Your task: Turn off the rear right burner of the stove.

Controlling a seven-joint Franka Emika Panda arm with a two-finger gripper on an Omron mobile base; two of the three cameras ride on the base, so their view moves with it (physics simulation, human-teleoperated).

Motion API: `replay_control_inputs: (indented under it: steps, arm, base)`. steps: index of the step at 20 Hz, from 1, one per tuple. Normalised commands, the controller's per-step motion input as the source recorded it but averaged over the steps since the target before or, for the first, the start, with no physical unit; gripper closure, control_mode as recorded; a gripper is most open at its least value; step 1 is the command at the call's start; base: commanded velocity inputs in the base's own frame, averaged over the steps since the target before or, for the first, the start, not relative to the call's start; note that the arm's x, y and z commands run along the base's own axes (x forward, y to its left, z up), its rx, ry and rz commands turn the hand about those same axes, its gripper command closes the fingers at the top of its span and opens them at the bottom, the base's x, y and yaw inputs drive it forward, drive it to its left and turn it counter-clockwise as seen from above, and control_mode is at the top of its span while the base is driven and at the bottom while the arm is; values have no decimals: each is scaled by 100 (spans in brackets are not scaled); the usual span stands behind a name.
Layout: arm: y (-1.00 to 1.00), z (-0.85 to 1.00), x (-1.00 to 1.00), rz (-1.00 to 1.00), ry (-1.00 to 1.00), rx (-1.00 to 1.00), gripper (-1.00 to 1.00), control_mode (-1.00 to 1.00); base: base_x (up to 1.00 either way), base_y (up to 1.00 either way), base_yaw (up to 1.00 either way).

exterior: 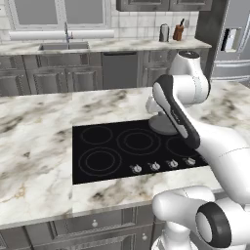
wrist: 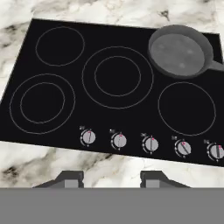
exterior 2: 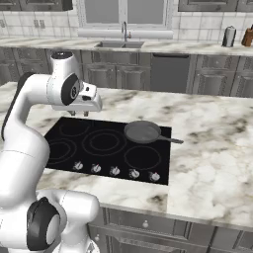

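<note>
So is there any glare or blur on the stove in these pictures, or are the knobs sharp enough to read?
Hand view: stove even, glare-free; knobs fairly sharp, labels unreadable. Left base view: soft, arm hiding some knobs. Right base view: knobs tiny, pan casting no visible shadow.

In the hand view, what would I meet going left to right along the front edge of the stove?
Five silver knobs in a row: first knob → second knob → third knob → fourth knob → fifth knob.

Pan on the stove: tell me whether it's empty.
Empty. In the hand view the pan on the stove at the rear right ring shows only its bare grey bottom.
</note>
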Motion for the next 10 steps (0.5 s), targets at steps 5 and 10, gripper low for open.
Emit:
replay_control_inputs:
  steps: [5,10]
  arm:
    - [-7,-12,0,0,0,-1,-100,-100]
    - [-41,-21,-2,0,0,0,-100,-100]
  base:
    - [0,0,0]
    - [0,0,0]
